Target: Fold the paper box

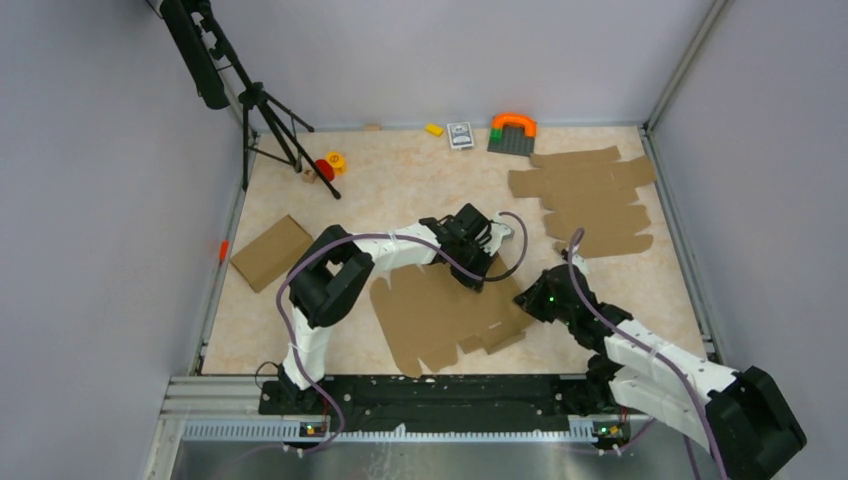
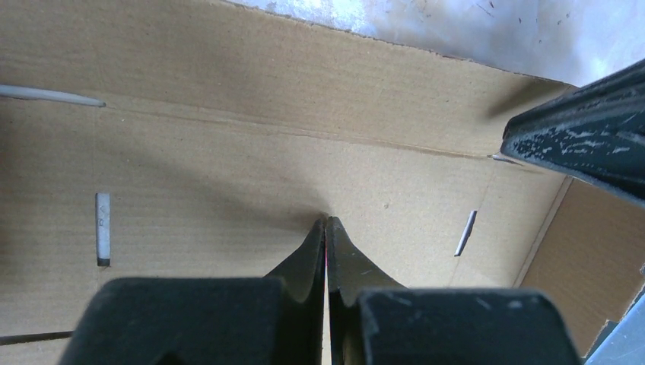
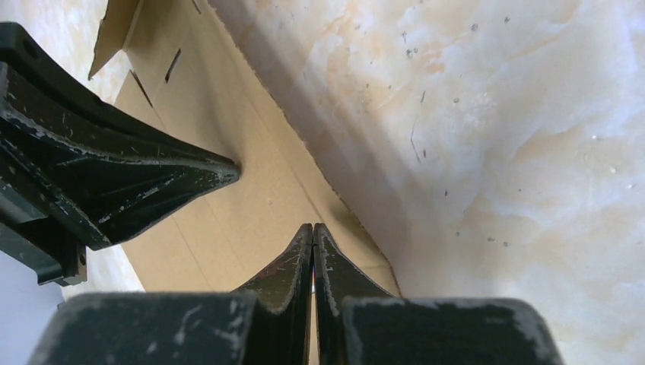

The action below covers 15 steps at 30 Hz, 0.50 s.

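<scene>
Paper box (image 1: 440, 318), flat brown cardboard, creased, slotted

The left arm (image 1: 395, 248) covers part of the paper box (image 1: 430, 320) — the tripod (image 1: 265, 115) runs off-frame.

Robot lab: walled table (image 1: 400, 185), tripod (image 1: 263, 108)

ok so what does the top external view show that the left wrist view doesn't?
Only top external: both arms whole, the unfolded flat cardboard box at far right, a separate brown cardboard piece at left, and the tripod.
Only left wrist: the left gripper is shut with its tips down on the cardboard. It also shows the sheet's creases and two small slots.
Both: the paper box lying as an open sheet, the left gripper on it, and the right gripper at its edge.
</scene>
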Each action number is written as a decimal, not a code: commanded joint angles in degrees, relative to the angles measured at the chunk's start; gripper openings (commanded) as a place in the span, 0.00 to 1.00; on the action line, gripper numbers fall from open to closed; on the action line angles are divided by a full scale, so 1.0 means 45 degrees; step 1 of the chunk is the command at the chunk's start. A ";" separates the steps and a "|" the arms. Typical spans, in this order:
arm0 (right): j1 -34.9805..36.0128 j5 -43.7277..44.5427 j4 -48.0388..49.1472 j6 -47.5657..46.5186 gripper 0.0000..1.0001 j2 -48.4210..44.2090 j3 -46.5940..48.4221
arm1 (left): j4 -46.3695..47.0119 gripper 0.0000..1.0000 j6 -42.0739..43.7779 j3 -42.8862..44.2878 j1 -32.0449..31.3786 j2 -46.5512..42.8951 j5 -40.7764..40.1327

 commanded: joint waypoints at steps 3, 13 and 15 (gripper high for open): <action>-0.1036 -0.1533 -0.0040 -0.2038 0.00 -0.0765 0.0585 | -0.0276 0.00 0.0350 0.0008 -0.0055 0.0255 -0.0048; -0.1028 0.2065 -0.7070 -0.0827 0.00 -0.3142 0.1920 | -0.0323 0.00 0.0193 -0.0304 -0.0055 -0.0044 -0.0555; -0.1036 0.1928 -0.7488 -0.0437 0.00 -0.3166 0.1639 | -0.0248 0.00 0.0148 -0.0361 -0.0055 -0.0093 -0.0538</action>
